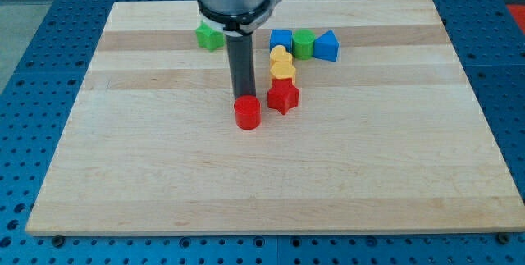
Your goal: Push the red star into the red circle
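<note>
Behind the red circle (247, 112), my tip (244, 98), its very end half hidden, holding nothing.

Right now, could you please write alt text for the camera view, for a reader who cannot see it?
My tip stands just behind a red circle, with a red star close on its right, on a wooden board. Yellow blocks, blue blocks and green blocks sit nearer the view's top.
</note>
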`<control>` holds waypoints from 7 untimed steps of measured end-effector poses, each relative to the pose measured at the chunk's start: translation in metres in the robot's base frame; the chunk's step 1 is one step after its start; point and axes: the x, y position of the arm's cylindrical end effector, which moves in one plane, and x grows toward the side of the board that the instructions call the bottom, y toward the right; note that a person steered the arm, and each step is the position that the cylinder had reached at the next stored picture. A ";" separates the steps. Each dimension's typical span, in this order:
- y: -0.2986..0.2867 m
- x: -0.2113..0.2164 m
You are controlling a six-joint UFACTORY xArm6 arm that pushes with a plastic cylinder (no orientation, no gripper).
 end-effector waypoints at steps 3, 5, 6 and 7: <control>0.094 0.016; 0.104 -0.017; 0.133 -0.022; 0.171 -0.021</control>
